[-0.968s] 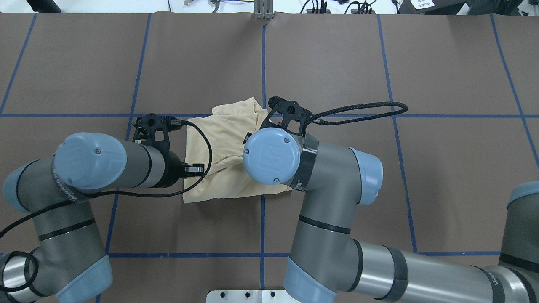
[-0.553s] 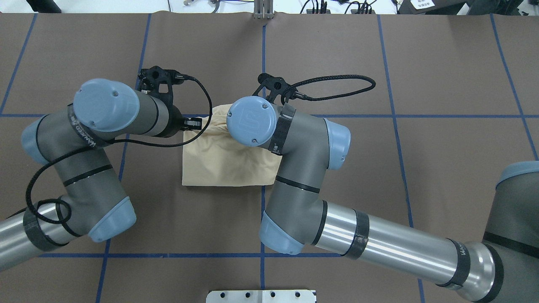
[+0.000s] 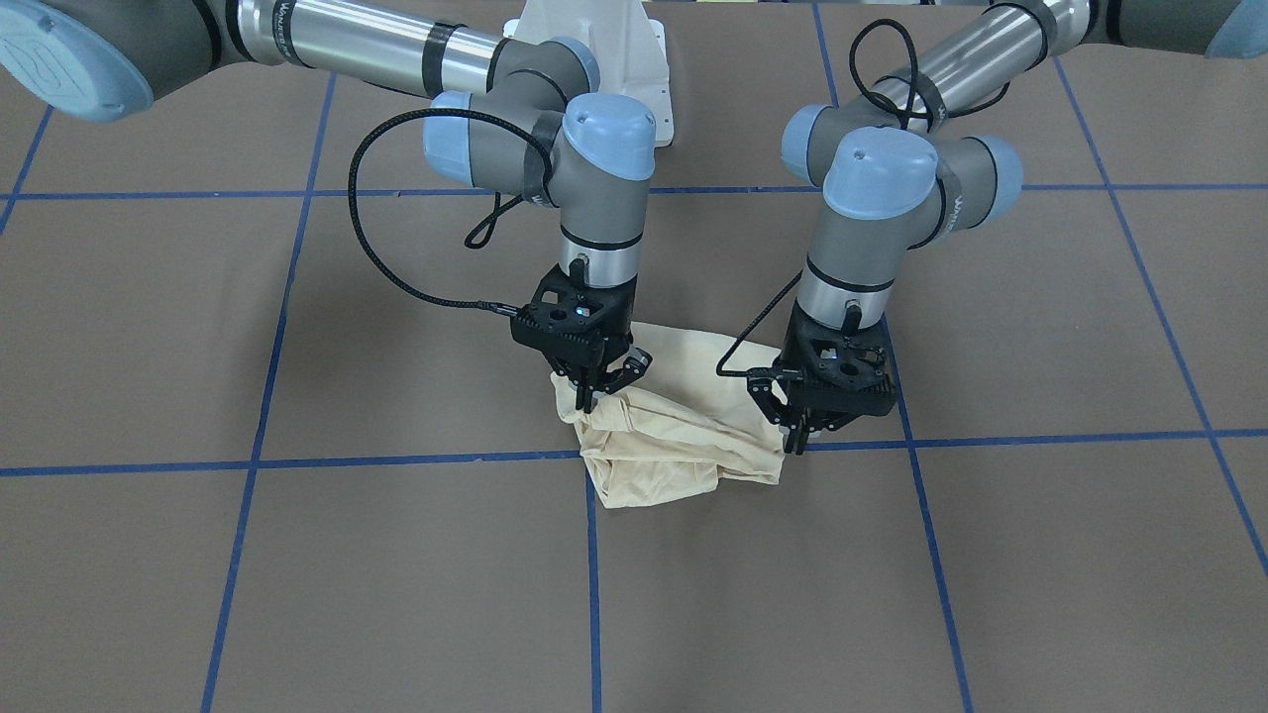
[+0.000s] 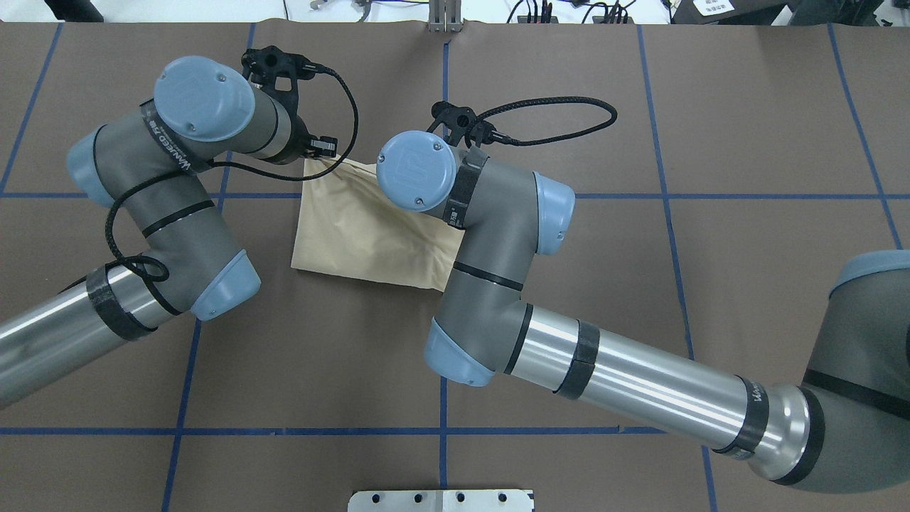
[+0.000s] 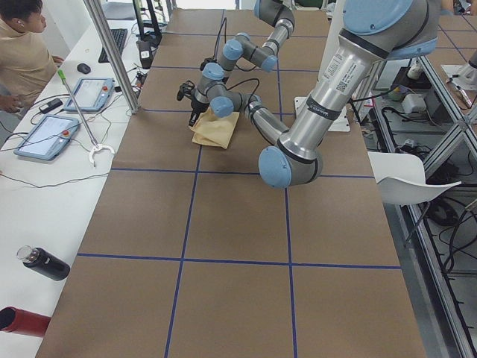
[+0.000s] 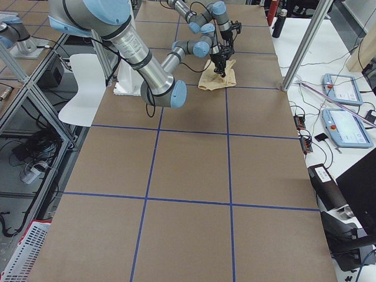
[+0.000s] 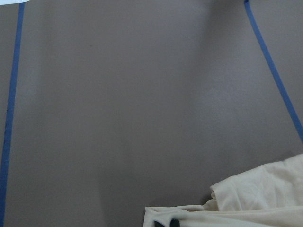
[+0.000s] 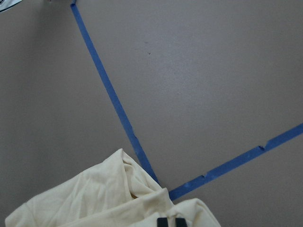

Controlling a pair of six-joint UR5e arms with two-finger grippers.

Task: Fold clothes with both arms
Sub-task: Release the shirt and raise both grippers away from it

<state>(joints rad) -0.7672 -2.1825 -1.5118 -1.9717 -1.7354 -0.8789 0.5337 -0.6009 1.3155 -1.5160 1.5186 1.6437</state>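
The clothes are one pale cream T-shirt (image 3: 684, 441), bunched and folded on the brown table; it also shows in the overhead view (image 4: 362, 227). No print shows. My left gripper (image 3: 800, 441) is shut on the shirt's edge at the right of the front-facing view. Its dark fingertips (image 7: 174, 222) peek in among cloth at the bottom of the left wrist view. My right gripper (image 3: 592, 396) pinches the opposite end of the same edge. Its fingertips (image 8: 163, 221) stand close together over the fabric. In the overhead view black parts of both grippers show past their wrists.
Blue tape lines (image 4: 444, 92) divide the brown table cover. The white pedestal base (image 3: 604, 50) stands at the robot's side. A person (image 5: 22, 52) sits at a side bench with teach pendants (image 5: 45, 134), and bottles (image 5: 41, 262) lie near that bench's end.
Both grippers have moved away from the robot toward the far side of the table, carrying the shirt's edge. The shirt's near edge has slid the same way.
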